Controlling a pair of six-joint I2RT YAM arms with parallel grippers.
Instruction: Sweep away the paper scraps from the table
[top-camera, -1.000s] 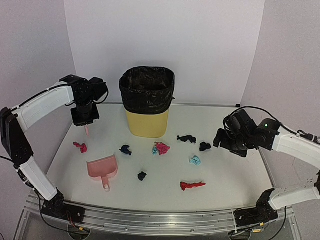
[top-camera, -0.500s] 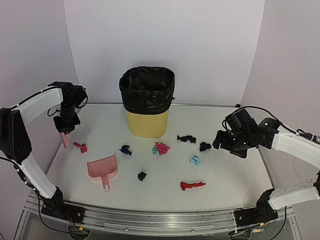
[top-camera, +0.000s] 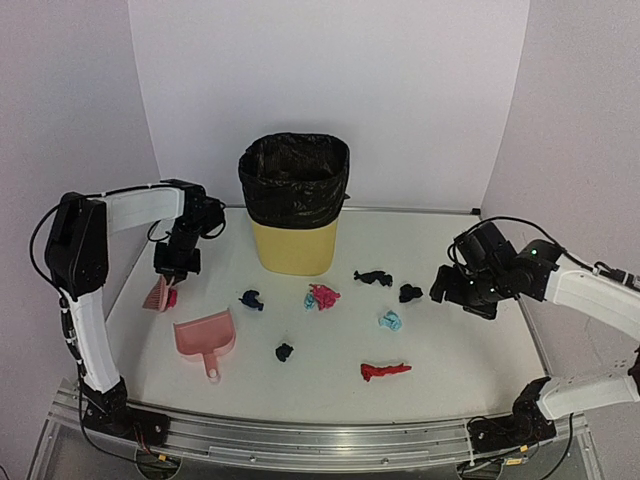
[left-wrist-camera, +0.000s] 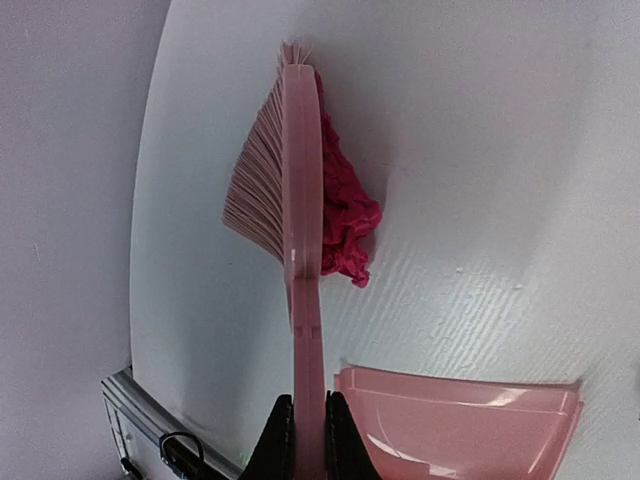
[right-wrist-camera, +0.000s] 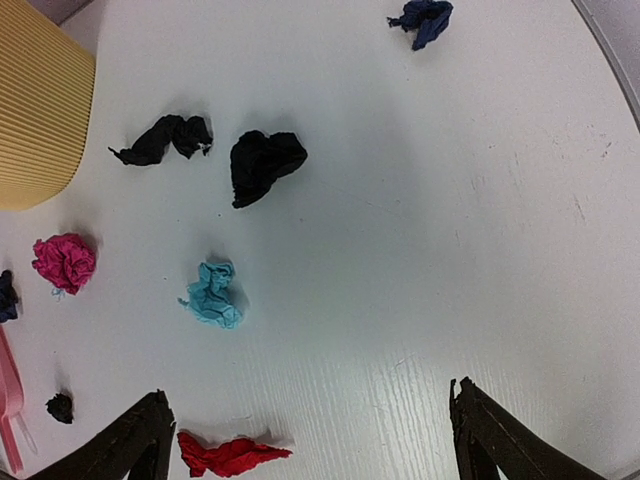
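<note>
Moved: your left arm has swung in and lowered the pink brush (top-camera: 157, 295) to the table (top-camera: 450, 345), against the leftmost red scrap (left-wrist-camera: 345, 220).
Bin (top-camera: 295, 245): yellow with a black liner (top-camera: 293, 180), at the back middle. You cannot tell what it holds.
Dustpan (top-camera: 205, 335): pink, lying flat just beside the brush.
Surface: white table and white walls (top-camera: 330, 80). The paper scraps (top-camera: 322, 296) lie scattered from middle to right.
Left gripper (left-wrist-camera: 303, 445): clenched on the brush handle.
Right gripper (right-wrist-camera: 315, 435): jaws wide, grasping nothing, hovering above the scraps.
</note>
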